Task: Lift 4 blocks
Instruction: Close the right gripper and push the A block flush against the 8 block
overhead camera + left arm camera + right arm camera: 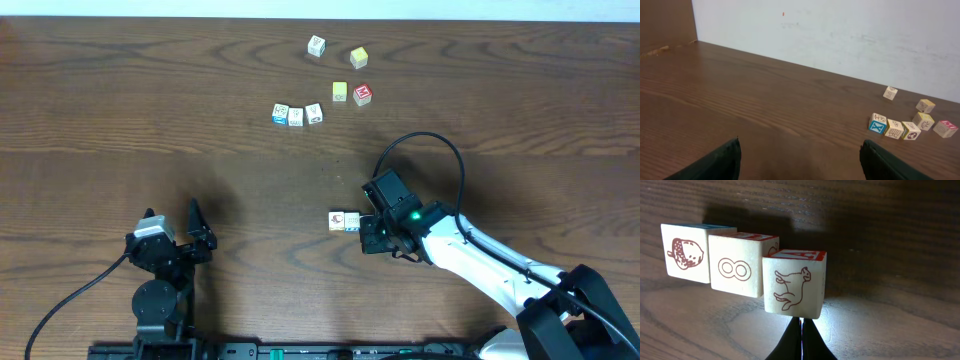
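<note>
Three cream blocks lie in a row just left of my right gripper (367, 228). In the right wrist view they are an acorn block (687, 253), a figure-eight block (738, 265) and an animal block (794, 283). My right gripper (801, 324) is shut, its closed tips against the animal block's lower near edge, holding nothing. Overhead shows two of this row (337, 220) (352, 222). Another row of three cream blocks (297, 115) (894, 129) and a lone cream block (316, 45) (891, 93) sit at the far side. My left gripper (172, 213) (800, 162) stands open over bare wood.
Two yellow-faced cubes (358, 57) (340, 92) and a red-topped cube (362, 95) lie beside the far blocks. A black cable (440, 145) loops above the right arm. A white wall (840, 35) backs the wooden table (150, 120).
</note>
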